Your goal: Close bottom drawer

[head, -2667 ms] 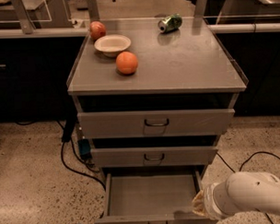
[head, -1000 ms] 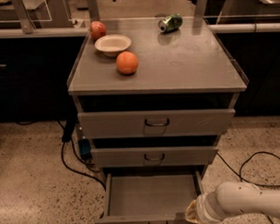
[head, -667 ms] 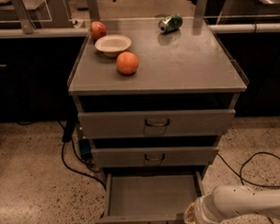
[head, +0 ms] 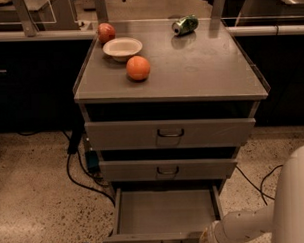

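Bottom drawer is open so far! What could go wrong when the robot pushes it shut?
The pincer is low at the right end of the front of the bottom drawer, so an off-centre push might twist and jam it. A hard shove could also shake the cabinet and set the orange on top rolling.

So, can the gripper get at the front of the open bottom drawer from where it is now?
Probably yes. The gripper is low at the picture's bottom edge, close beside the bottom drawer, at the right end of its front, and nothing visible stands between them.
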Tool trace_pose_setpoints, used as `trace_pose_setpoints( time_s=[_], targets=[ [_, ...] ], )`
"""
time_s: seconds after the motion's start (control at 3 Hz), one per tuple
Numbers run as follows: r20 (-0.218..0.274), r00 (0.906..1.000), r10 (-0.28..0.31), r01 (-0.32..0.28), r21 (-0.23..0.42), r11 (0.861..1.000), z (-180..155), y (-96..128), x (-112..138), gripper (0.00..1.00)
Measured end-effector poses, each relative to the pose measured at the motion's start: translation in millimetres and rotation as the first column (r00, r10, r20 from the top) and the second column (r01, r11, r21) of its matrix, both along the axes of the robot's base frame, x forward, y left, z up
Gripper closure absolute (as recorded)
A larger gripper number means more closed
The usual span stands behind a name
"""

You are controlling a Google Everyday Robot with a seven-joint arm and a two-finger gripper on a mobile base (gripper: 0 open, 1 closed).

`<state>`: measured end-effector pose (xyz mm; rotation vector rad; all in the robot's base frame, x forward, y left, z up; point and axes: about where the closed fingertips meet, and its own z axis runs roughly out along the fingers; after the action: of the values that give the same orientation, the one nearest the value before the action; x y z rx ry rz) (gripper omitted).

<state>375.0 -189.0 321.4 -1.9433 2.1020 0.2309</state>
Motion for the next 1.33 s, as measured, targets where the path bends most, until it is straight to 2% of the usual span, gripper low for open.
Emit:
trace_pose_setpoints(
  time_s=[0.67, 1.33],
  targets=[
    [0.000, 1.0000, 0.001, -0.001, 0.018, 1.000, -7.4, -0.2, -1.1, 1.00],
    [-0.030, 0.9989, 0.035, -0.033, 0.065, 0.997, -44.6, 3.1, 5.6, 1.00]
  ],
)
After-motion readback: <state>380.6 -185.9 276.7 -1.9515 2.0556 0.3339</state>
